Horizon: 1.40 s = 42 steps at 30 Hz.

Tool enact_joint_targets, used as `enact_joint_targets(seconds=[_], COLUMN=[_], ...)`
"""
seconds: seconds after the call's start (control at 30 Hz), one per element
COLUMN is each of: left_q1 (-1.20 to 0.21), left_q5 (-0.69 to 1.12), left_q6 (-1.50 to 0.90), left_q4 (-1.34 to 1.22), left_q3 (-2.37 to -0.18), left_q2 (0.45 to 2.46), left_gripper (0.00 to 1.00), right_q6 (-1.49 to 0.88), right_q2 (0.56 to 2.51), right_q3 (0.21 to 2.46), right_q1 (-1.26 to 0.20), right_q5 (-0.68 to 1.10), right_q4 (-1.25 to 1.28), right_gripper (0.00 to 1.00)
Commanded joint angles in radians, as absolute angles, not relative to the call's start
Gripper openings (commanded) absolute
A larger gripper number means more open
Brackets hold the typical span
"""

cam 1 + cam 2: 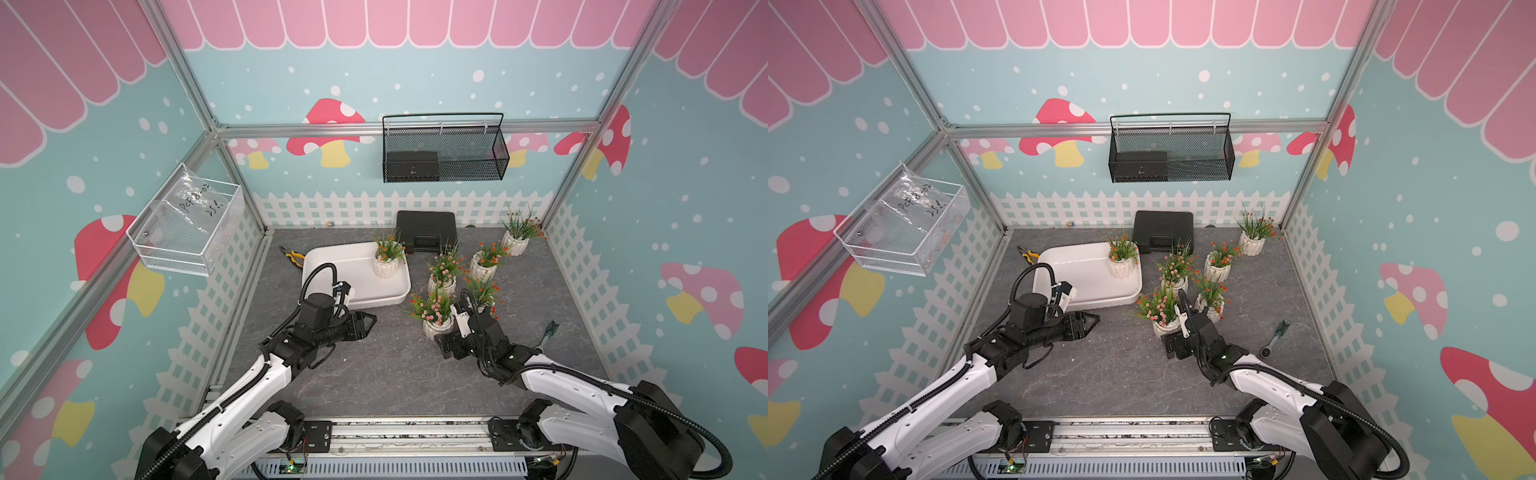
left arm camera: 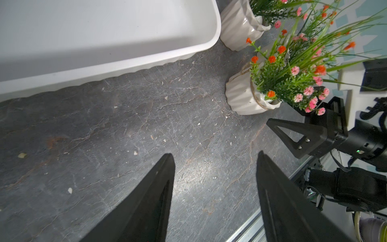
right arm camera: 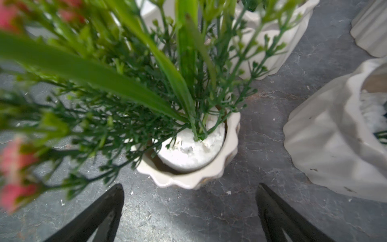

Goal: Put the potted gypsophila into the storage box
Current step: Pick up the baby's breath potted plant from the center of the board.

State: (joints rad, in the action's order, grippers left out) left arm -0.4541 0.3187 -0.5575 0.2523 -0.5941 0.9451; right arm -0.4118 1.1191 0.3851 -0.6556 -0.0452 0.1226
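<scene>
**Top views.** Storage box (image 1: pixel 332 266): white tub, left of centre on the desk (image 1: pixel 374 382). Potted gypsophila, six in all: one (image 1: pixel 386 268) stands upright in the box's far right corner, and five stand on the desk to the right of the box. The nearest pot (image 1: pixel 436 328) is just beside the right fingers. The left fingers (image 1: pixel 368 322) hang over bare desk near the box's front edge.

**Left wrist view.** Left fingers: parted, with nothing between them and only grey desk beneath. The nearest pot shows a glossy ribbed wall with twine round its neck.

**Right wrist view.** Right fingers (image 3: pixel 190 185): spread wide and empty. Their tips stop short of the nearest pot, which sits upright just ahead, roughly centred between them. A white foam plug fills its mouth and soft sprigs splay over one side.

**Handling, as judged.** Treat each pot as stiff, brittle and probably slick with glaze, though the ribs should give you some bite. It likely has modest weight, carried low. The sprigs are flimsy, so you cannot take hold there. Take it across the pot body, below the scalloped rim, and keep it upright. Neighbouring pots stand close, so expect the foliage to brush them.
</scene>
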Motion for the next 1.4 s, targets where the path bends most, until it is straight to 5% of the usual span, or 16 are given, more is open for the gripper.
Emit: enact_joint_targets(seconds=[0.0, 1.1, 1.37], left_q1=[-0.459, -0.459, -0.459], left_q5=[0.322, 0.364, 0.357], left_q6=[-0.558, -0.679, -0.670], left_q4=[0.210, 0.092, 0.108], left_q3=[-0.582, -0.566, -0.565], left_q2=[0.926, 1.046, 1.032], left_gripper=[0.63, 0.62, 0.62], right_q6=[-0.372, -0.326, -0.312], right_q2=[1.143, 1.352, 1.410], right_q3=[0.368, 0.381, 0.388], right_q1=[-0.661, -0.659, -0.658], right_q5=[-0.037, -0.057, -0.036], right_q4=[0.233, 0.564, 0.577], right_gripper=[0.99, 0.99, 0.93])
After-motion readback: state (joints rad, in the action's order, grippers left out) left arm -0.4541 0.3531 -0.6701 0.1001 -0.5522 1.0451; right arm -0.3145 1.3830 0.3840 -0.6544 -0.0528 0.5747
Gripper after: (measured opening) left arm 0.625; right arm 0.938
